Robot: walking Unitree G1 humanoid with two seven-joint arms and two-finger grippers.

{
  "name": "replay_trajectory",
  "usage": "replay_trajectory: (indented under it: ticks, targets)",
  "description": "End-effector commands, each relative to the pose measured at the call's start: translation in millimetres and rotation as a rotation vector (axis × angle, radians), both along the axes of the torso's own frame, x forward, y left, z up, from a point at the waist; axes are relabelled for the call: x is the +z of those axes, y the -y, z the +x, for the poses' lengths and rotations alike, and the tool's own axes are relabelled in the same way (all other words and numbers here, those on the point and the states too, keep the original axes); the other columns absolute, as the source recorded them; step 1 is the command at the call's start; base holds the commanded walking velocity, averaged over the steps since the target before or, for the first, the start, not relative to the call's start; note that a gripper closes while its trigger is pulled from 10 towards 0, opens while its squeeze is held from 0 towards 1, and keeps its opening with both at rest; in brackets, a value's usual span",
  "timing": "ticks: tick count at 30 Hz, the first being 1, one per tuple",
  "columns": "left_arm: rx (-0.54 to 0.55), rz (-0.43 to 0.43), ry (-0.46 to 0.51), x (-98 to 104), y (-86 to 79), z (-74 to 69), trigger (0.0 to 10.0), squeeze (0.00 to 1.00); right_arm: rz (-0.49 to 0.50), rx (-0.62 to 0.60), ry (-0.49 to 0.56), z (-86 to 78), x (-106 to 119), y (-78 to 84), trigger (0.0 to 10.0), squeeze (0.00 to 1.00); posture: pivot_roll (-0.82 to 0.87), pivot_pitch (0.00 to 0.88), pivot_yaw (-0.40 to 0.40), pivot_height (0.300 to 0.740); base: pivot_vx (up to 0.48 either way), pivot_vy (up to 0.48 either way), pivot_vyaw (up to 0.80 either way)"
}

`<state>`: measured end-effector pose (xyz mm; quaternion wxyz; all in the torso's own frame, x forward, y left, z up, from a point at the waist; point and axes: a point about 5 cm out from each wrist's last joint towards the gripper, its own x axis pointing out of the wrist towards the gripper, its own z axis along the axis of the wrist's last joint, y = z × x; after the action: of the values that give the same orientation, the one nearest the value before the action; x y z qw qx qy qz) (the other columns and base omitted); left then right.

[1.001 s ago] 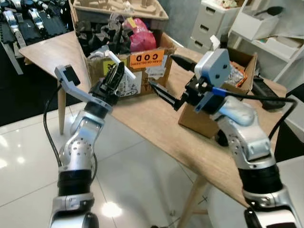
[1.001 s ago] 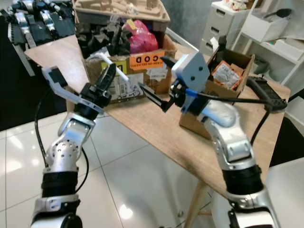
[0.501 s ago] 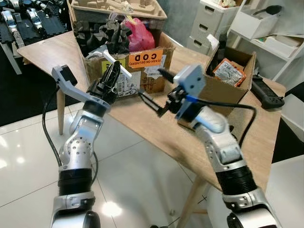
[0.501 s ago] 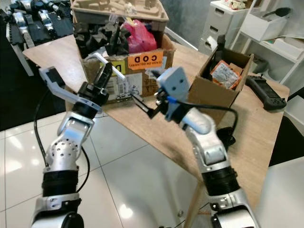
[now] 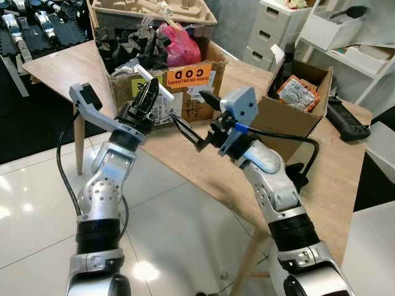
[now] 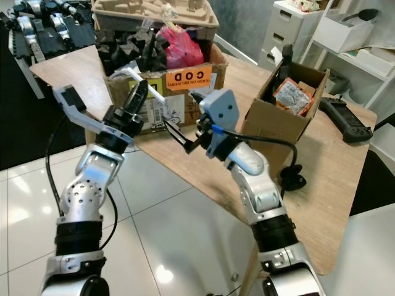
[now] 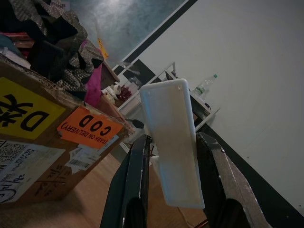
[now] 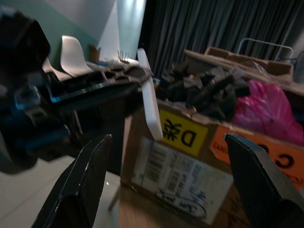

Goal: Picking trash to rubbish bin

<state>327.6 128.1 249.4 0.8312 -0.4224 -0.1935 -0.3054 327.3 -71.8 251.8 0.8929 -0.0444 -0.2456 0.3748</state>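
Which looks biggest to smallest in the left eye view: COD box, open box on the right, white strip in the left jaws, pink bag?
1. COD box
2. Open box, close behind; it sits at a different depth, so that gap is unsure
3. Pink bag, partly buried
4. White strip held by the left gripper
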Motion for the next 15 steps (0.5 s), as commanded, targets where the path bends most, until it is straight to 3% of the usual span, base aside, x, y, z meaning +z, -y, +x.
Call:
replay_trajectory:
  ticks: [1, 15]
  targets:
    - [-0.028, -0.012, 0.011, 3.1, 6.7, -2.9, 10.0, 0.0, 0.024, 0.014, 0.009, 0.4, 3.0, 1.1, 10.0, 0.0, 0.05, 0.114, -0.022, 0.74, 0.0, 0.0, 0.0]
    - [-0.073, -0.02, 0.04, 8.9, 13.0, -10.4, 10.0, 0.0, 0.003, 0.019, 0.056, 4.0, 10.2, -7.1, 10.0, 0.0, 0.06, 0.115, -0.029, 0.74, 0.0, 0.0, 0.0]
